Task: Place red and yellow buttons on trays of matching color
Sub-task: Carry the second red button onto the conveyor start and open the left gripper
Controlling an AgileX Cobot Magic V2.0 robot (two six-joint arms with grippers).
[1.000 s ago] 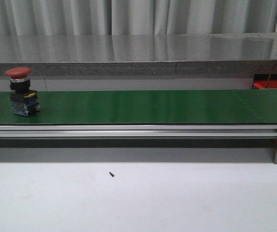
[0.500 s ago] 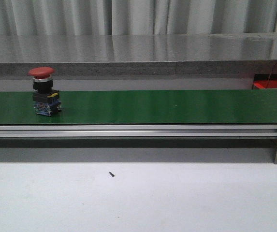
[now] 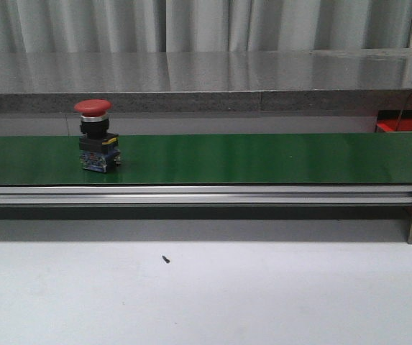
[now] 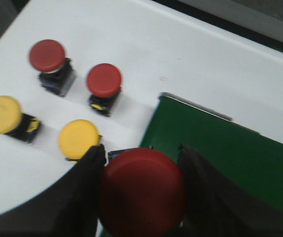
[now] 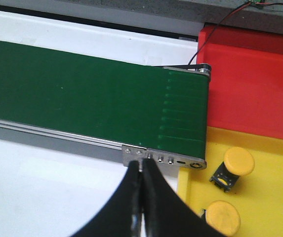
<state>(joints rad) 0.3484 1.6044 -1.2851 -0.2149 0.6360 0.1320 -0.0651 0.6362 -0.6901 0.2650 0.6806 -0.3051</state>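
Button with red cap stands upright on the green belt, far from the belt's end where the empty, pinched-together right gripper waits beside the red tray, while the left gripper holds another red button.

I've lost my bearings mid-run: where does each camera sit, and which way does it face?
Front: faces forward over the green belt and red button; no arm shows.
Left wrist: above the belt's end; left gripper holds a red button.
Right wrist: over the other end, red tray, yellow tray; right gripper shut.
All three share the belt.
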